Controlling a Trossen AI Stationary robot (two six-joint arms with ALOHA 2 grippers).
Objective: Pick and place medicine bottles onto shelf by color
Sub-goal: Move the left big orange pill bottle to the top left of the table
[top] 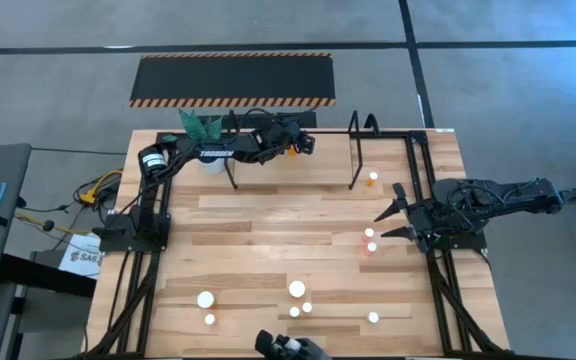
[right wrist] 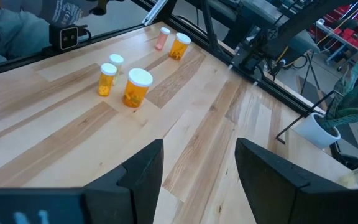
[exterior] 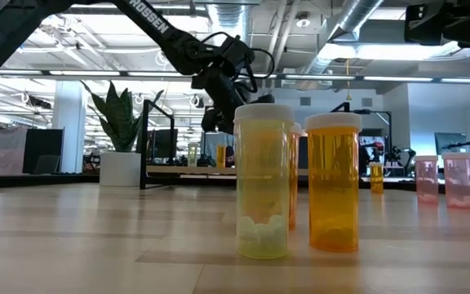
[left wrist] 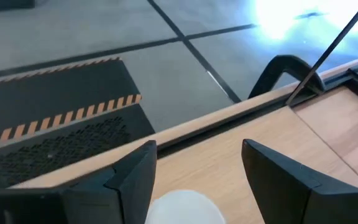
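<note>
Our left gripper (top: 303,143) hangs over the shelf (top: 293,160) with fingers apart around a white-capped bottle (left wrist: 182,208). Light, rigid, slick plastic, we reckon: squeeze the body below the cap. Right gripper (top: 388,222) waits, open and empty.

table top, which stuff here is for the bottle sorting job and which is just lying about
For the job:
- medicine bottles, white-capped, scattered on the table
- shelf at the far edge
- left gripper, open over a white cap at the shelf
- right gripper, open

Lying about:
- potted plant
- hazard-striped mat on the floor
</note>
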